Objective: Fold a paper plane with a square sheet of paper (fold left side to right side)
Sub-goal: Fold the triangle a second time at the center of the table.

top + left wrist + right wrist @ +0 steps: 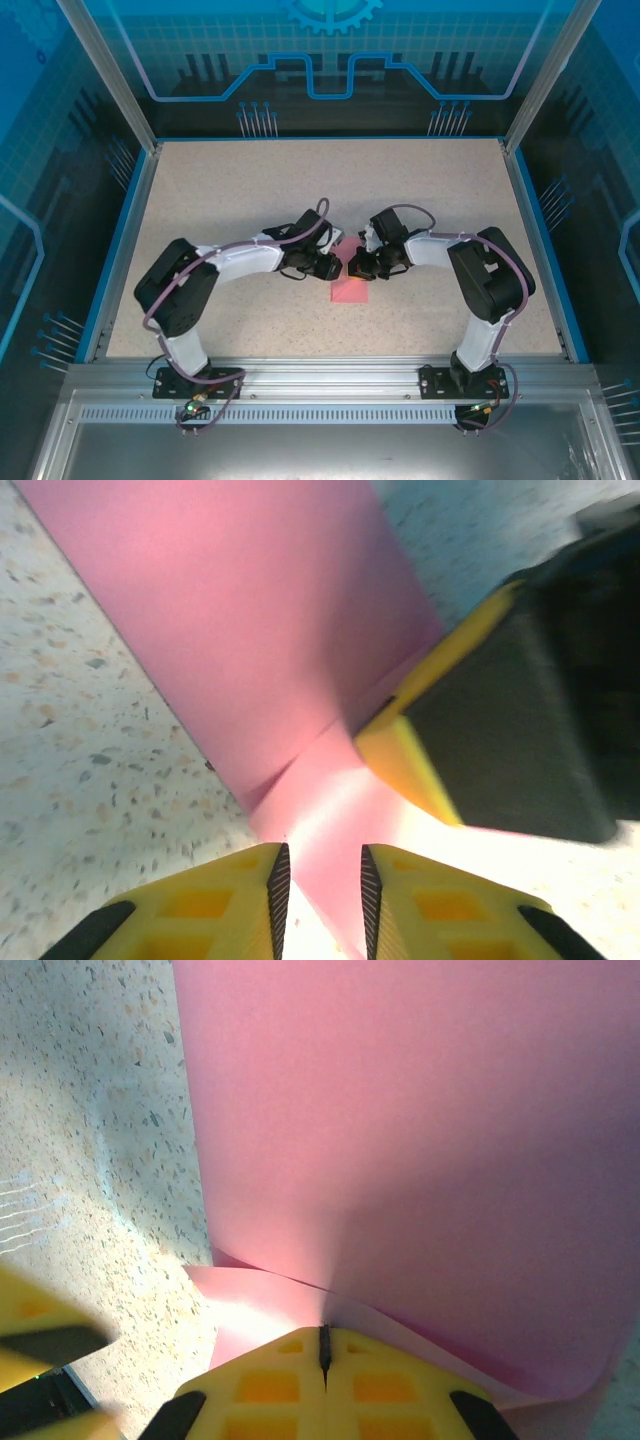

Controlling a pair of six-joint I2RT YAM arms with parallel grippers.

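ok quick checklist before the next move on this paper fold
1. Right gripper holding the paper: ok, its jaws are shut on the paper's edge.
2. Left gripper free of the paper: ok by the look, its jaws stand apart, though the paper runs between them.
3. Paper well inside the table edges: ok, it lies near the middle.
4. Room between the two grippers: not ok, they sit close together over the paper.
5. Folded edges lined up: cannot tell, the arms cover much of the paper from above.
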